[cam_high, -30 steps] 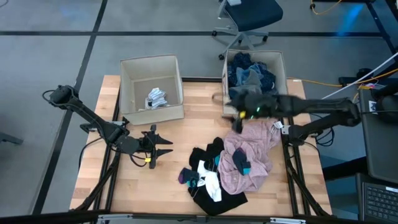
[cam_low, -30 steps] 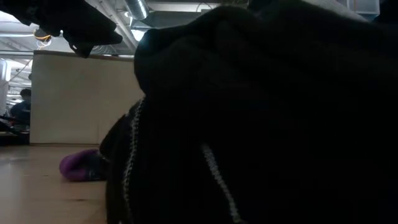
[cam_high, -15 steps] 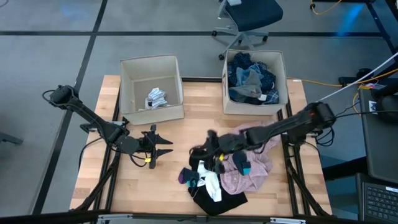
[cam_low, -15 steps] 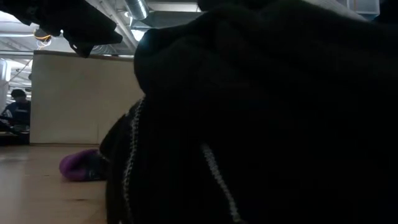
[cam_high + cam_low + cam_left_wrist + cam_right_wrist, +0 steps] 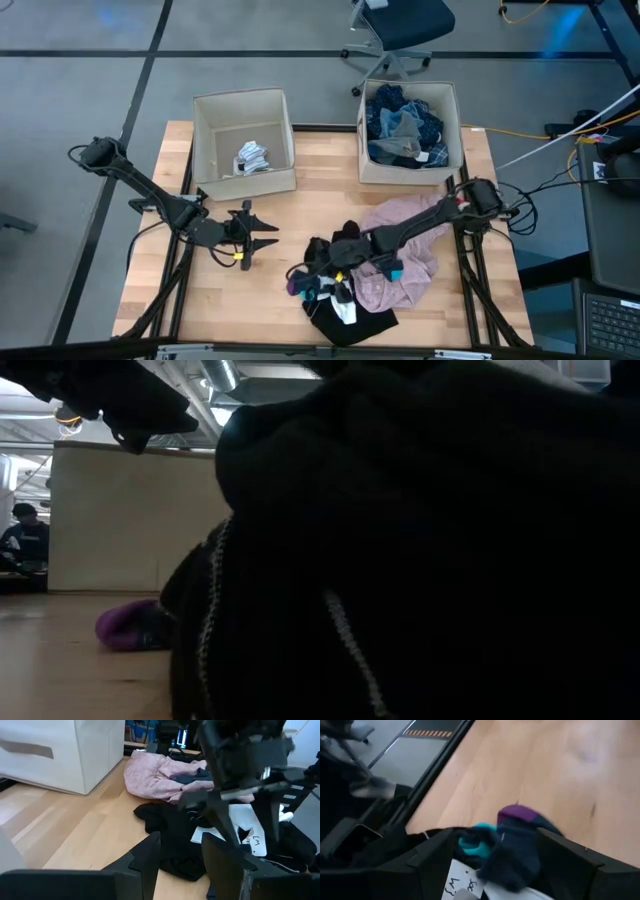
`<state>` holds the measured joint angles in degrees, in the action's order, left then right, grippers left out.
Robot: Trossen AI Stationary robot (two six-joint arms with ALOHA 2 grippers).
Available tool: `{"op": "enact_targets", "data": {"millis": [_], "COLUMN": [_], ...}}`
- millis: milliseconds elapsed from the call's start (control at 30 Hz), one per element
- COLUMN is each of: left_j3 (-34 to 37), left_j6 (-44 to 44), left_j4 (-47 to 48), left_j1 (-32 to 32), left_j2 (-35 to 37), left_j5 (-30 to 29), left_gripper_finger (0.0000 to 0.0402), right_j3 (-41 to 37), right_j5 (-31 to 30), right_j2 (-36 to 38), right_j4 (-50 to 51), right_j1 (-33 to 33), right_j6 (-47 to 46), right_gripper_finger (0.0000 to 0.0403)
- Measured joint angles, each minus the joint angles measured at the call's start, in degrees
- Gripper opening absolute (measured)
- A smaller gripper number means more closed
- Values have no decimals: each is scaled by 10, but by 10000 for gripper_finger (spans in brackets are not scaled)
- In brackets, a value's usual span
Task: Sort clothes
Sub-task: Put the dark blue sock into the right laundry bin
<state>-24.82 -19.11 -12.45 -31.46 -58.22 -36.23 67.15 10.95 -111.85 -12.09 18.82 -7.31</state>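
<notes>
Wooden counter (image 5: 230,300) with two beige boxes: the left box (image 5: 243,145) holds socks, the right box (image 5: 410,133) darker garments. Unsorted clothes (image 5: 370,275) lie heaped at the counter's front right, a pink garment (image 5: 415,225) largest. The right tool (image 5: 320,285), fingers wide and empty, hovers over a small dark sock (image 5: 517,850); closing on it seems next. The left tool (image 5: 262,235) waits part-open beside the heap. Tangled black pieces may snag.

Two slim black jointed arms, thin dark cables trailing along them; each pincer, left (image 5: 262,234) and right (image 5: 322,272), has two angular matte-black fingers.
</notes>
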Motion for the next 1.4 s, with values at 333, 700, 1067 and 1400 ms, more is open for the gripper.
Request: {"op": "enact_targets", "data": {"millis": [333,700,1067,1400], "left_j3": [0,0,0,0], "left_j6": [0,2,0,2], "left_j4": [0,0,0,4], "left_j1": [0,0,0,0], "left_j2": [0,0,0,0], "left_j5": [0,0,0,0], "left_gripper_finger": [135,135,135,135], "right_j3": [2,3,16,16], "right_j5": [3,-25,-76,-283], "right_j2": [-27,-26,76,264], "right_j4": [26,43,97,245], "right_j1": [0,-1,-1,-9], "right_j6": [-1,14,50,94], "right_gripper_finger": [221,13,8,7]}}
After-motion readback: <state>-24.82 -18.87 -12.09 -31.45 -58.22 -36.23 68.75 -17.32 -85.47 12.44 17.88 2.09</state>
